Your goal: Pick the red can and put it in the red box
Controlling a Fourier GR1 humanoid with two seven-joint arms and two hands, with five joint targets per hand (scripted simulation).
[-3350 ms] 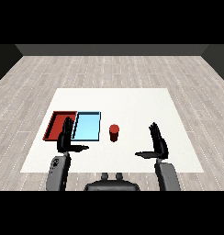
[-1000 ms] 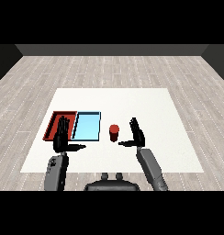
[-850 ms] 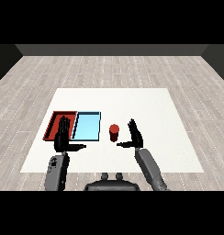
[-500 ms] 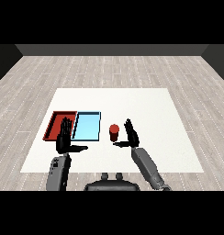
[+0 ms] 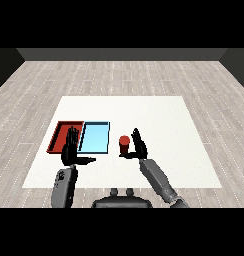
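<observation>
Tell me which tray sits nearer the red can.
The light blue tray: it lies directly left of the red can, while the red tray lies beyond it, farther left.

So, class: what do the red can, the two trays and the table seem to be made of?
Red can: probably painted metal, matte, uniformly red. Red tray and light blue tray: likely plastic, flat uniform colour with thin raised rims. Table: smooth matte white, maybe laminate. No shine settles any of these.

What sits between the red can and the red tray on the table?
In the head view, the light blue tray lies between the red can and the red tray.
</observation>
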